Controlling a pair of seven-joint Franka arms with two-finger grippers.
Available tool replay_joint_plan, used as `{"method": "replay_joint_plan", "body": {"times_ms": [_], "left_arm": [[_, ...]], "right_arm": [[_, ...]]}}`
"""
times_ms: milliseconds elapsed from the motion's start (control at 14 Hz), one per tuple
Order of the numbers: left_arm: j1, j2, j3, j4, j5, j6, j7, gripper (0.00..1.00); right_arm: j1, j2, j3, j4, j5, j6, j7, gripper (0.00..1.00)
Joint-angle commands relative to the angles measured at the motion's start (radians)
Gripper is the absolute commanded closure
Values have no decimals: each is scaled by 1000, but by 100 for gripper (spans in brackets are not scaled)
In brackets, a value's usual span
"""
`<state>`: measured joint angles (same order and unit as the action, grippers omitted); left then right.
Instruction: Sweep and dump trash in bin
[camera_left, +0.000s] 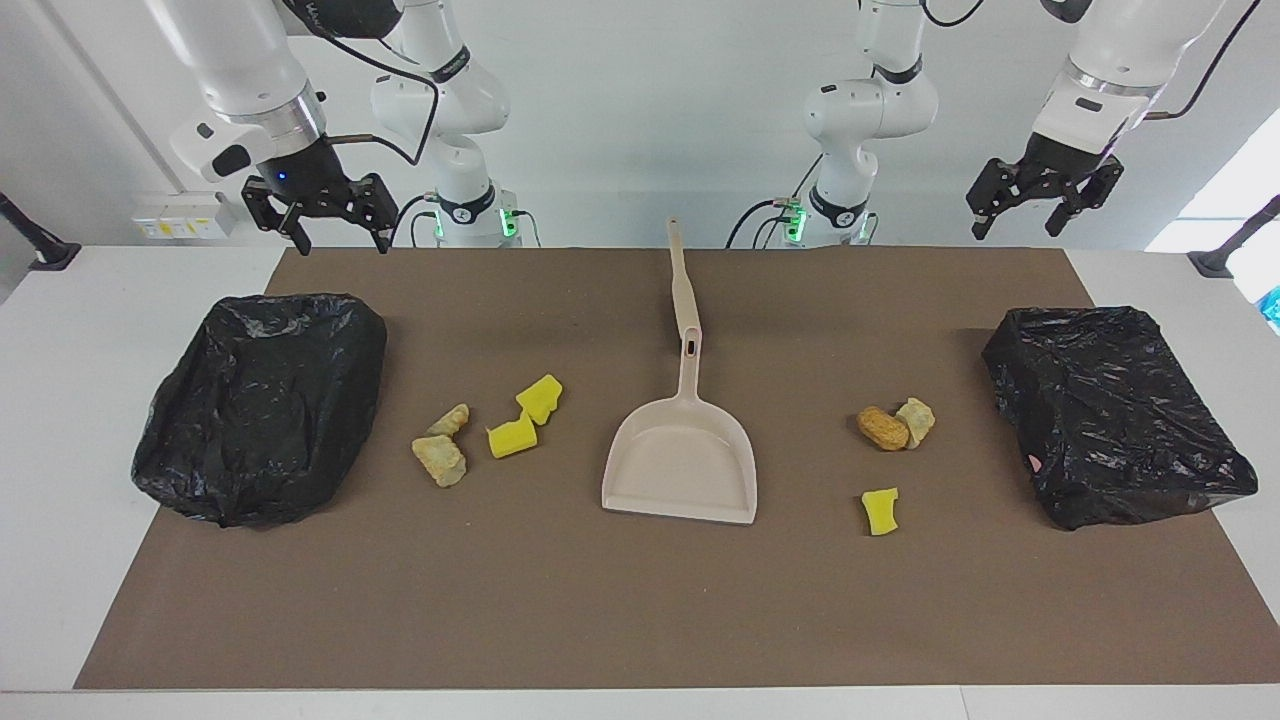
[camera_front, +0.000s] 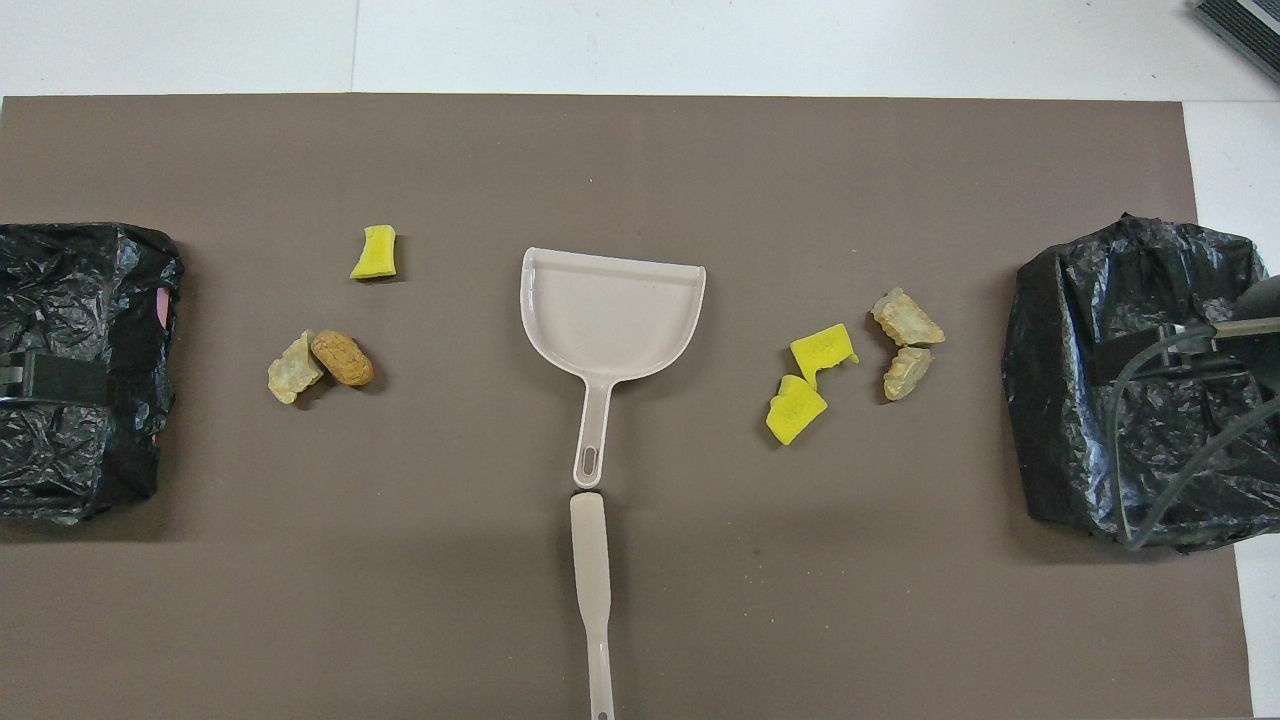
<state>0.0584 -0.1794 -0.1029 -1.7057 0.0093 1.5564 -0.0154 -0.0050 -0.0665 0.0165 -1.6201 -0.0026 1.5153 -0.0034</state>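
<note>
Two crumpled black plastic-lined bins sit at the desk's ends, contents indiscernible. The beige plastic dustpan lies empty between the scattered trash pieces. The left gripper and right gripper hang raised, jaws released.

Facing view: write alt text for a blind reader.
A beige dustpan lies mid-mat, scraps of trash on either side, a black-bagged bin at each end. Both arms wait raised near their bases, left claw and right claw open and empty.

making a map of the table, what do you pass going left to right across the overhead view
black bin bag → pale lump touching the orange-brown lump → lone yellow sponge piece → dustpan → two yellow sponge pieces → two pale lumps → second black bin bag
</note>
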Motion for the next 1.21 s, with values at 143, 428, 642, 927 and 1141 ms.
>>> {"method": "replay_joint_plan", "body": {"times_ms": [143, 428, 642, 927, 1141], "left_arm": [[3, -6, 2, 12, -11, -41, 6, 0], [3, 7, 2, 12, -12, 55, 5, 0], [-22, 0, -9, -26, -19, 76, -76, 0], [-121, -43, -12, -107, -19, 68, -89, 0], [-234, -61, -12, -196, -19, 79, -170, 0]], "right_arm": [[-9, -22, 5, -21, 21, -3, 6, 0], [-9, -22, 5, -24, 23, -3, 6, 0], [-9, -22, 5, -24, 23, -3, 6, 0], [-7, -22, 5, -26, 23, -3, 5, 0], [-7, -25, 5, -29, 23, -3, -3, 0]]}}
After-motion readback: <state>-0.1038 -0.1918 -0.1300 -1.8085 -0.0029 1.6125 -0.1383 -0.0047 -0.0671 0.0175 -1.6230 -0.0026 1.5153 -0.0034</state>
